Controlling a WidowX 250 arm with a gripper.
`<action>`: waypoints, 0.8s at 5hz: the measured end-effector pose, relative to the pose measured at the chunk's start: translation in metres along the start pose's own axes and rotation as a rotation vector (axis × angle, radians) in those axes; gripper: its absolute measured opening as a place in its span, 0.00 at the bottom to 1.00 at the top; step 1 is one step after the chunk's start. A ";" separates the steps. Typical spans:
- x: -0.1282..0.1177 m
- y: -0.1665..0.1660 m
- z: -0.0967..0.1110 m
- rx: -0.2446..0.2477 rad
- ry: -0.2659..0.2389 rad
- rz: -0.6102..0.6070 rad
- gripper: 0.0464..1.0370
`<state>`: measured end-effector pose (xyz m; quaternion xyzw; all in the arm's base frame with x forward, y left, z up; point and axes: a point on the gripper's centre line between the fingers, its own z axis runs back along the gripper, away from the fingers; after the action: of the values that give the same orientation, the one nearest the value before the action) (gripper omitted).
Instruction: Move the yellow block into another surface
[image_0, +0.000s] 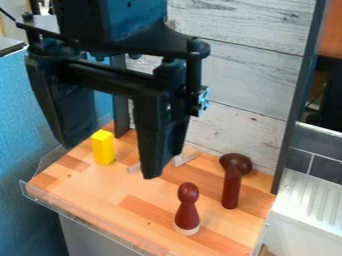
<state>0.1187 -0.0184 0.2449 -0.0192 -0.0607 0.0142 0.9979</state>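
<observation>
On my camera view, the black gripper (111, 161) hangs over the wooden board (143, 212) with its two fingers spread apart, and I see the yellow block (103, 148) in the gap between them, standing upright at about eleven o'clock on the board, though I can't tell how far below the tips it sits. From the block, I find the dark red pin with a pale base (188, 210) at roughly four o'clock, and the dark red mushroom-shaped piece (231, 187) stands near that pin, at its two o'clock.
</observation>
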 end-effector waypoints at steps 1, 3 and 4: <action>0.000 0.000 -0.001 -0.002 -0.001 -0.006 0.96; 0.057 0.051 -0.038 0.093 -0.003 0.204 0.96; 0.080 0.076 -0.063 0.159 0.014 0.272 0.96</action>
<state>0.2034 0.0577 0.1888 0.0517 -0.0492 0.1540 0.9855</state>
